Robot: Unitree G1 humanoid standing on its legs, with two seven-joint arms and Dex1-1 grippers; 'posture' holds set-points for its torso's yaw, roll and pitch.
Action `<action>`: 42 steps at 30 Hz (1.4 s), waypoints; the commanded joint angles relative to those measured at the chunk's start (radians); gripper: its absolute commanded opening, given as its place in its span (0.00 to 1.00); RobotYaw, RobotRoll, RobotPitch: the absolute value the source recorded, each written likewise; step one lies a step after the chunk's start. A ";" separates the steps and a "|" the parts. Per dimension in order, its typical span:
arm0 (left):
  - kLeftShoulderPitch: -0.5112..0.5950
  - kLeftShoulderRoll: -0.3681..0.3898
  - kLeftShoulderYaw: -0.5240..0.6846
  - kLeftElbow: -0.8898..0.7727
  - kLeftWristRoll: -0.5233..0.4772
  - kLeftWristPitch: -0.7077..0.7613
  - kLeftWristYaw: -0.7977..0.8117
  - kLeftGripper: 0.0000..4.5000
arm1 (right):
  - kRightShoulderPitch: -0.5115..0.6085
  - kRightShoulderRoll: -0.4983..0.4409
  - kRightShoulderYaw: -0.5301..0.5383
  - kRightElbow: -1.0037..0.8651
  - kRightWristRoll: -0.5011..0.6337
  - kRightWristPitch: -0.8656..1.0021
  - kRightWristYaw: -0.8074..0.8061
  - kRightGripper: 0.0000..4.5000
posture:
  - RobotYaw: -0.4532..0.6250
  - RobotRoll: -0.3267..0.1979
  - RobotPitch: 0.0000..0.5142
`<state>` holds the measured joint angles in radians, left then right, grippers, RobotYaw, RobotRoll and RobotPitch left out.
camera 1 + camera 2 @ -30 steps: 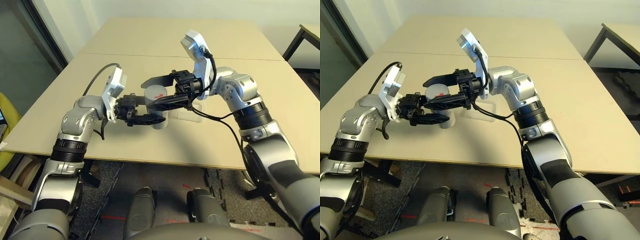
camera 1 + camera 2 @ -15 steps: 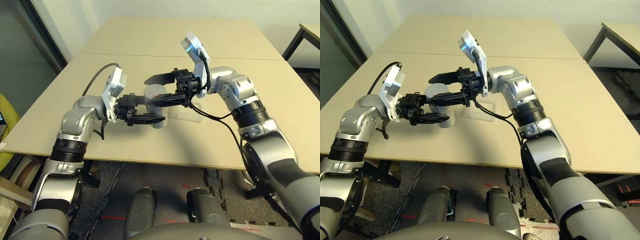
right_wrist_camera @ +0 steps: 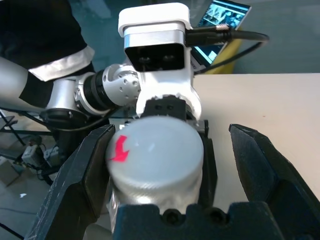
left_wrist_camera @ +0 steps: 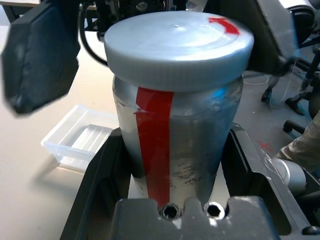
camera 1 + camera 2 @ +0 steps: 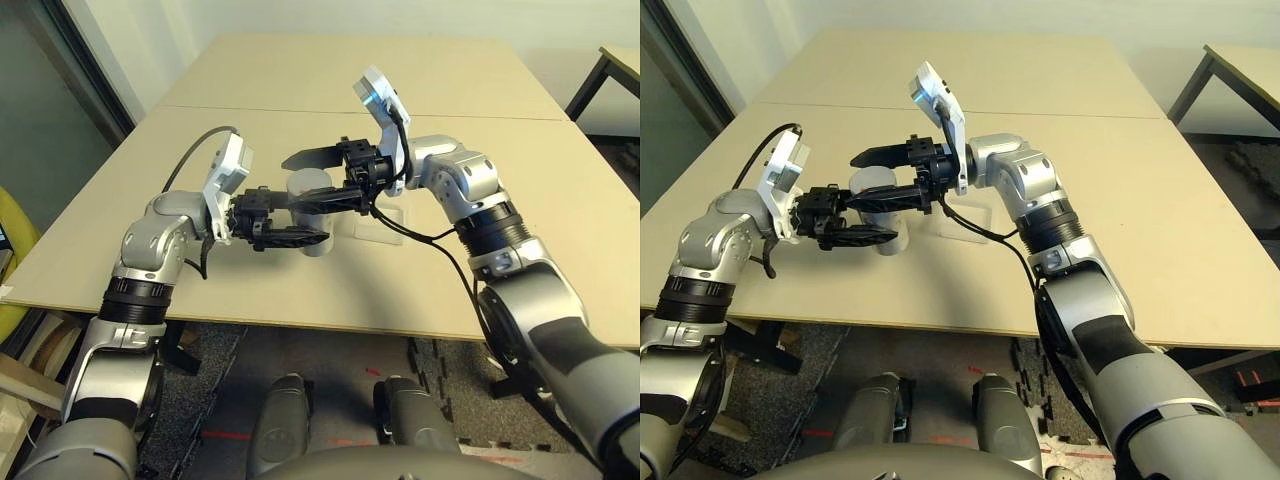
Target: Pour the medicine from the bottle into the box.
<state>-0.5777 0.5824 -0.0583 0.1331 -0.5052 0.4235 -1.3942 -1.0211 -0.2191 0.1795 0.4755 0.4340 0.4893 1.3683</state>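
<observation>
Across the pale table [image 5: 480, 200], gripping the capped bottle [image 4: 175, 135] in the left claw [image 5: 305, 220] and reaching over with the open right claw [image 5: 289, 183]

Above the table, in front of a light wall [image 5: 300, 15], holding the bottle upright between the closed left claw's two black fingers, with silver sides pinched below the wide cap [image 4: 175, 52]. To be seen above those fingers: a pale, round cap, firmly in place and marked with a red arrow [image 3: 119, 149], over a red stripe [image 4: 156, 145] running down the bottle. Raised from the table.

Reaching in from the opposite side at cap height with the right claw, jaws spread wide and empty of any grip. Placing one black finger close beside the cap and the other well apart from it, over bare table. Impossible to tell whether touching the cap with the nearer finger.

Just beyond the bottle from the left claw, and below the right claw: the clear plastic box [image 4: 82, 137], lying flat and open-topped on the table. Stretched above it from the right claw: black cables [image 5: 415, 233]. Farther off, past the left claw: a lit laptop screen [image 3: 222, 22] beside something yellow [image 3: 230, 55].
</observation>
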 commanded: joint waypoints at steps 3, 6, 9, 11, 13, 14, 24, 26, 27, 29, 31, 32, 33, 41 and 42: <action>0.021 0.017 -0.006 -0.023 -0.004 -0.008 -0.015 0.63 | 0.011 -0.092 -0.058 -0.005 0.009 0.018 0.000 1.00 | 0.40 0.62 0.05; 0.022 0.019 -0.003 -0.022 -0.004 -0.009 -0.011 0.63 | 0.029 -0.137 -0.067 -0.034 0.020 0.041 0.008 1.00 | 0.39 0.62 0.06; 0.022 0.018 0.001 -0.018 -0.002 -0.013 -0.011 0.63 | 0.044 -0.167 -0.073 -0.057 0.026 0.059 0.013 1.00 | 0.39 0.62 0.05; 0.019 0.018 0.005 -0.011 0.000 -0.018 -0.010 0.63 | 0.060 -0.202 -0.082 -0.082 0.028 0.077 0.021 1.00 | 0.39 0.62 0.05; 0.020 0.019 0.007 -0.007 0.001 -0.022 -0.010 0.63 | 0.074 -0.233 -0.093 -0.120 0.039 0.104 0.025 1.00 | 0.39 0.62 0.05; 0.021 0.019 0.007 -0.007 0.001 -0.023 -0.010 0.63 | 0.078 -0.242 -0.096 -0.135 0.046 0.115 0.026 1.00 | 0.39 0.62 0.05; 0.012 0.013 0.004 0.019 0.009 -0.044 -0.004 0.63 | 0.074 -0.219 -0.090 -0.243 0.089 0.166 -0.039 1.00 | 0.38 0.62 0.05; 0.008 0.011 0.002 0.025 0.011 -0.049 -0.005 0.63 | 0.062 -0.185 -0.072 -0.249 0.085 0.163 -0.057 1.00 | 0.38 0.62 0.05; 0.007 0.012 0.002 0.030 0.013 -0.053 -0.006 0.63 | 0.053 -0.165 -0.057 -0.250 0.076 0.159 -0.069 1.00 | 0.37 0.62 0.04; 0.004 0.012 0.002 0.038 0.015 -0.056 -0.008 0.63 | 0.040 -0.139 -0.039 -0.249 0.065 0.157 -0.083 1.00 | 0.37 0.62 0.04; 0.000 0.012 0.001 0.047 0.017 -0.062 -0.008 0.63 | 0.029 -0.114 -0.024 -0.248 0.057 0.152 -0.090 1.00 | 0.37 0.62 0.05; -0.002 0.012 0.001 0.051 0.018 -0.065 -0.008 0.63 | 0.025 -0.103 -0.019 -0.246 0.055 0.149 -0.093 1.00 | 0.38 0.62 0.05; -0.002 0.011 0.001 0.052 0.019 -0.067 -0.008 0.63 | 0.023 -0.094 -0.012 -0.246 0.054 0.145 -0.093 1.00 | 0.38 0.62 0.05; 0.004 0.013 0.005 0.042 0.018 -0.067 0.001 0.63 | 0.018 -0.054 0.024 -0.225 0.031 0.116 -0.084 1.00 | 0.39 0.62 0.05; 0.005 0.013 0.006 0.042 0.018 -0.068 0.002 0.63 | 0.016 -0.047 0.027 -0.219 0.028 0.112 -0.085 1.00 | 0.39 0.62 0.05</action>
<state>-0.5697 0.5930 -0.0522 0.1750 -0.4971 0.3627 -1.3942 -0.9912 -0.2736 0.1881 0.2440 0.4728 0.6132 1.2797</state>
